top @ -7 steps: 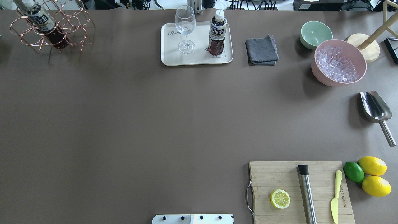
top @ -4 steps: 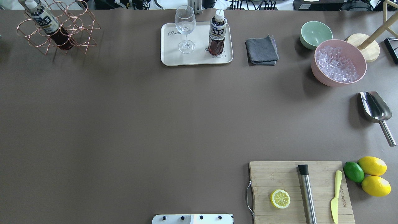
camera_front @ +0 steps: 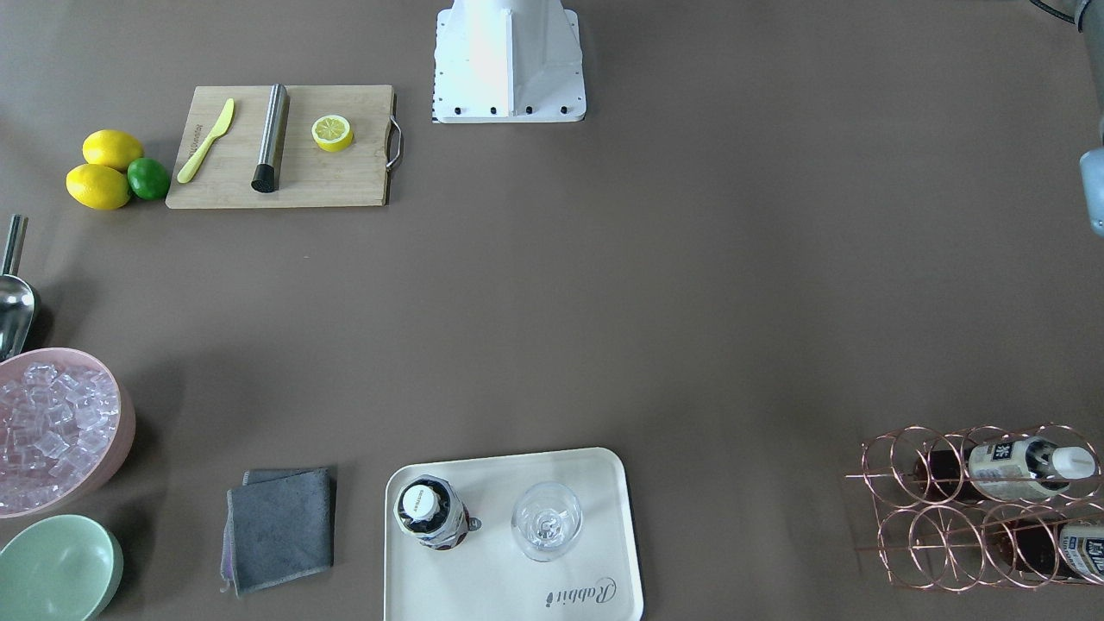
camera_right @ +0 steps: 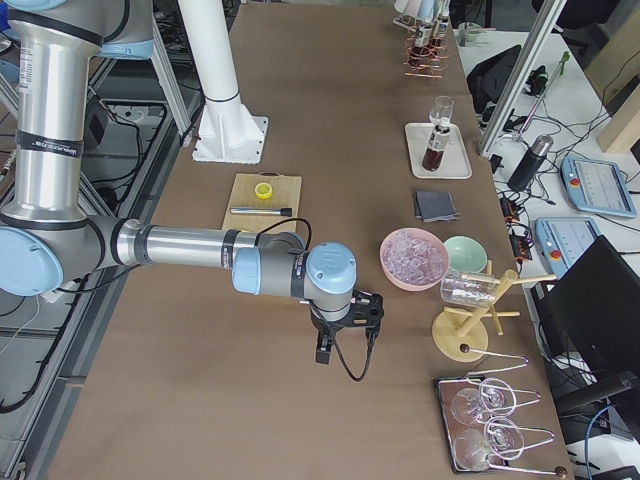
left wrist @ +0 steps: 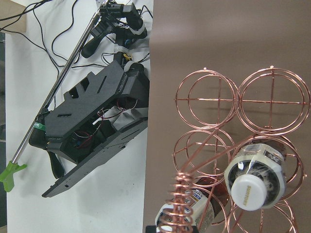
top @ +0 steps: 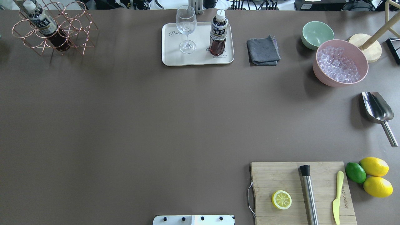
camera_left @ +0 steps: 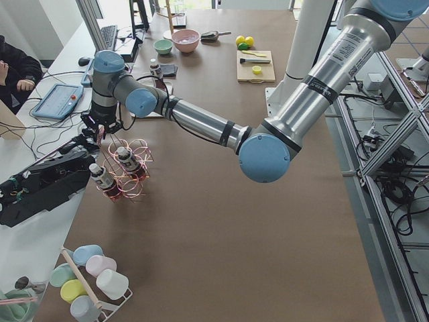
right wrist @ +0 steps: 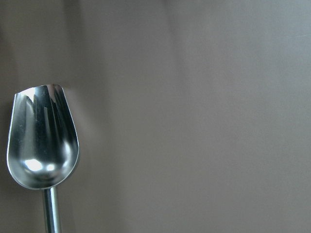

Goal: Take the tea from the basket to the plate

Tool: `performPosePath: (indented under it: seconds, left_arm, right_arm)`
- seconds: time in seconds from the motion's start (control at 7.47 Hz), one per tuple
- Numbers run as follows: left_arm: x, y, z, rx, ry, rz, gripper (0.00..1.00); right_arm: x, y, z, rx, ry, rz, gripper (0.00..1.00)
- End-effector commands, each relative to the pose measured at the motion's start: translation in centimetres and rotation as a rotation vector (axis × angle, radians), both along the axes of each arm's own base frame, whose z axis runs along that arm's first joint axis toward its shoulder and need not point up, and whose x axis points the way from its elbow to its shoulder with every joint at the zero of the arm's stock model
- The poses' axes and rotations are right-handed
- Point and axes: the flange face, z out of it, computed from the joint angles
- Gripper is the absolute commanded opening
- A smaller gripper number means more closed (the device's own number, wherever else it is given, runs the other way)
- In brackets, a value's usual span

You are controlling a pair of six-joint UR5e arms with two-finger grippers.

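Observation:
The copper wire basket [top: 75,23] stands at the table's far left corner and holds two lying tea bottles [camera_front: 1009,461] [camera_front: 1082,548]. A third tea bottle [top: 218,36] stands upright on the cream plate [top: 175,57], beside a wine glass [top: 186,28]. In the exterior left view my left gripper [camera_left: 100,131] hangs right over the basket [camera_left: 137,151] by its coiled handle; it is closed on the handle. The left wrist view looks down on the basket [left wrist: 209,97], the handle [left wrist: 177,208] and a white cap [left wrist: 255,187]. My right gripper [camera_right: 340,345] hovers low over the table near the scoop; it is open.
Right of the plate lie a grey cloth [top: 263,50], a mint bowl [top: 317,34], a pink bowl of ice [top: 340,64] and a steel scoop [top: 378,109]. A cutting board [top: 275,178] with a lemon half, a steel tool and a knife sits near right, lemons and a lime beside it.
The basket with its bottles shifted a little to the right, then back to the left. Nothing else on the table moved.

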Motion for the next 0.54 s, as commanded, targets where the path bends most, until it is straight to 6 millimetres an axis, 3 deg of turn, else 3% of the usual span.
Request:
performPosePath:
  seconds: [0.0,0.13,0.4]
  left_arm:
    - [0.2,0.7,0.4,-0.006,0.026,0.022,0.19]
    - [0.1,1.4,1.1,-0.013,0.028,0.021,0.96]
    - [0.0,1.7,1.8,-0.02,0.028,0.02,0.98]
  right_arm:
    - [0.2,0.1,-0.2,0.008,0.018,-0.002,1.0]
    - [2.1,0.3,-0.9,0.02,-0.007,0.047,1.0]
    - [2.7,2.0,-0.2,-0.005,-0.06,0.076,1.0]
